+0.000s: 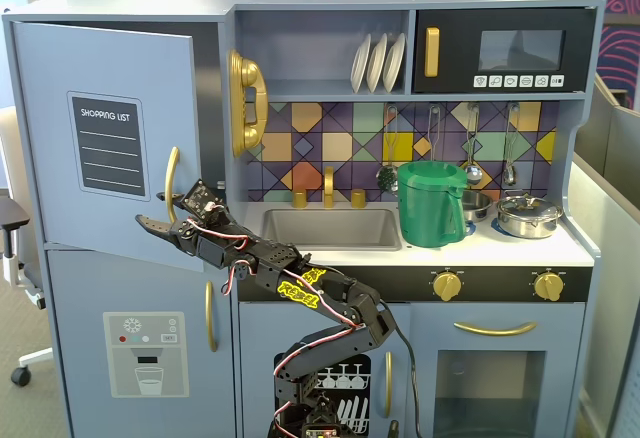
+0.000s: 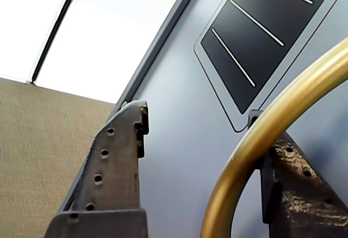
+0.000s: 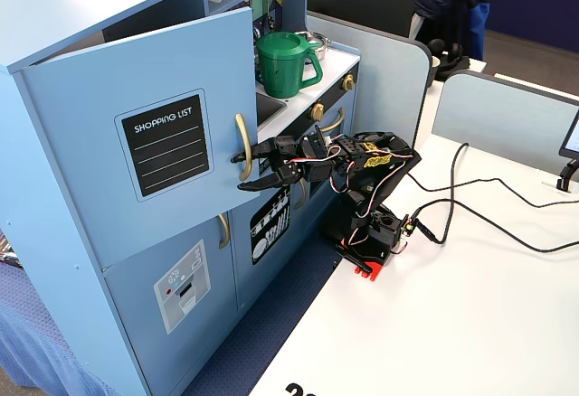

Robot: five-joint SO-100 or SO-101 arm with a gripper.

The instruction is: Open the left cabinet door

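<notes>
The left cabinet door [image 1: 120, 68] is blue-grey, with a black "SHOPPING LIST" panel [image 1: 110, 145] and a curved gold handle [image 1: 172, 183]. It stands partly swung out from the toy fridge in both fixed views [image 3: 208, 70]. My gripper [image 1: 158, 210] is open, with its jaws on either side of the handle [image 3: 242, 147] at its lower half [image 3: 241, 171]. In the wrist view the gripper [image 2: 198, 113] faces the door [image 2: 179, 140]. The handle [image 2: 255, 140] crosses just in front of the right finger [image 2: 296, 183], and the left finger [image 2: 117, 167] is well apart from it.
Below is the door with the water-dispenser picture [image 1: 148, 353]. To the right in a fixed view are a gold phone [image 1: 245, 103], a sink [image 1: 330, 226], a green pitcher [image 1: 430, 203] and the black microwave [image 1: 505, 50]. The arm's base [image 3: 371, 233] and cables [image 3: 479, 215] sit on a white table.
</notes>
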